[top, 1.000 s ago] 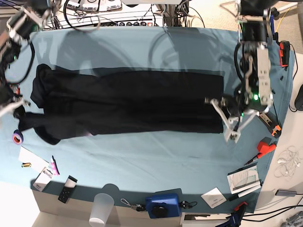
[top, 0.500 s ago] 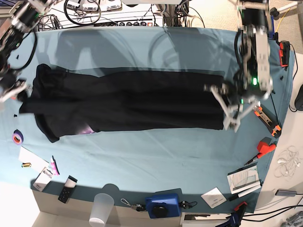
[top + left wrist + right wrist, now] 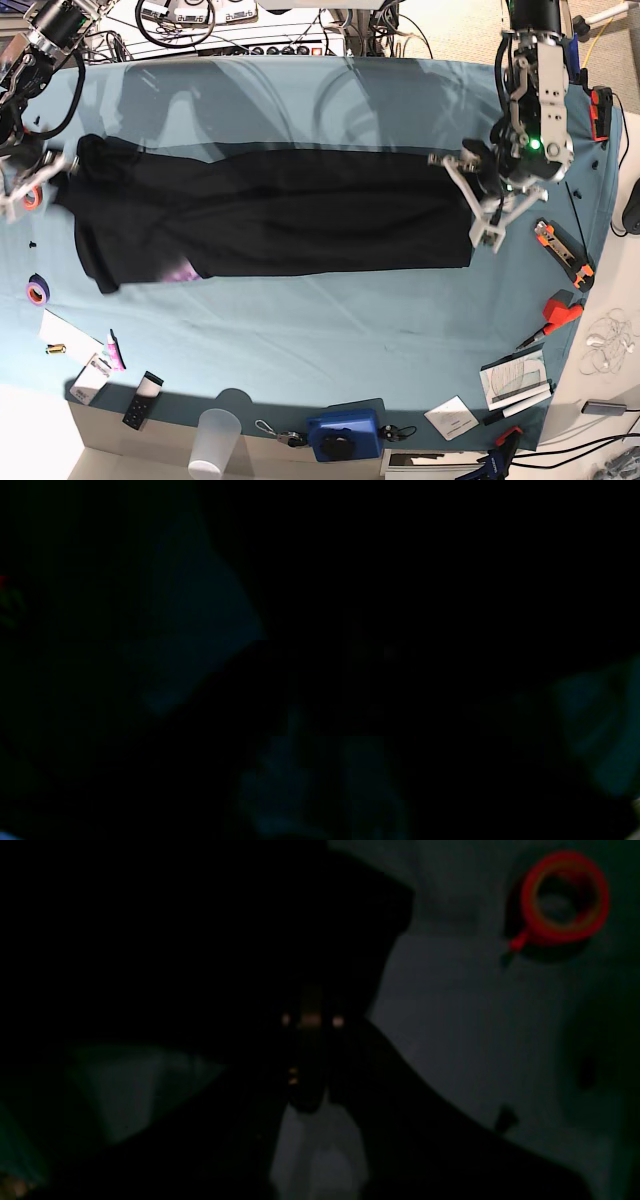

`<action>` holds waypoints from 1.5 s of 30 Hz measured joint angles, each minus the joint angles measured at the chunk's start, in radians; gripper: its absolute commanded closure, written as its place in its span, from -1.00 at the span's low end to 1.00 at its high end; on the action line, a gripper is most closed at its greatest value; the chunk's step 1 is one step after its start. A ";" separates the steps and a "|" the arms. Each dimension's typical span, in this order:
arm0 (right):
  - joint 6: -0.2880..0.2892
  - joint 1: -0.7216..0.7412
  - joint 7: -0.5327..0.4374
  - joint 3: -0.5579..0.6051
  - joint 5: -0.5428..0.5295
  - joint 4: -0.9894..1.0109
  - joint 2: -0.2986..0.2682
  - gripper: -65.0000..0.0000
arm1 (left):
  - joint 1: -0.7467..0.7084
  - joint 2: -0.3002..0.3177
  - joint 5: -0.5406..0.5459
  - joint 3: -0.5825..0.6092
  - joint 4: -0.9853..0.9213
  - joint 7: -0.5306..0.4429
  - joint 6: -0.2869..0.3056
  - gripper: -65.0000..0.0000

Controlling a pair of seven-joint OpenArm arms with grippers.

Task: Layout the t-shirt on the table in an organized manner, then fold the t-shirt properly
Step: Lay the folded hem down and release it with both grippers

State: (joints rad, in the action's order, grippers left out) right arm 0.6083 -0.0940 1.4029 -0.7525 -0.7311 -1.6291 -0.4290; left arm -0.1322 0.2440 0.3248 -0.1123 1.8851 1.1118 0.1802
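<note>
Base view takes in the table [image 3: 320,330], its teal cloth running wide under everything, with the t-shirt [image 3: 300,215] as a long black band across the middle, well in from the near edge. The shirt lies narrow and mostly flat; at its left end the fabric bunches and widens, and a little purple print [image 3: 180,272] peeks out along the lower edge there.

My left claw [image 3: 478,200] hangs over the shirt's right end, white fingers straddling that edge of the cloth. I cannot tell whether the jaws are apart or pinched on fabric, and my left wrist camera gives me almost nothing but darkness with faint teal patches.

My right claw [image 3: 30,185] is at the shirt's far left end, just beside the bunched cloth. My right wrist view is dim: black fabric fills most of it, so though that claw is nearly shut, I cannot tell whether it holds the shirt. A red tape roll [image 3: 565,895] lies on the table close by.

Along the near edge sit a blue box [image 3: 343,434] and a clear plastic cup [image 3: 215,443], both well apart from the shirt
</note>
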 measured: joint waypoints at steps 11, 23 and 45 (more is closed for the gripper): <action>-0.005 -0.008 -0.005 0.000 -0.027 0.000 0.000 0.31 | 0.002 -0.002 -0.220 0.000 0.160 0.086 -0.041 -0.11; -0.006 -0.008 -0.008 0.000 -0.026 0.000 0.000 0.31 | 0.015 -0.076 -0.204 0.000 0.154 -0.012 -0.127 -0.11; -0.043 -0.008 -0.002 0.000 -0.023 0.000 0.000 0.31 | 0.201 -0.162 0.275 -0.418 -0.314 0.080 0.053 -0.11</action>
State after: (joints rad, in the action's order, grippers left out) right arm 0.5655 -0.1024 1.4014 -0.7528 -0.7540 -1.6291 -0.4290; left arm 0.0685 0.0818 0.6003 -0.5304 1.5711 1.1919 0.2329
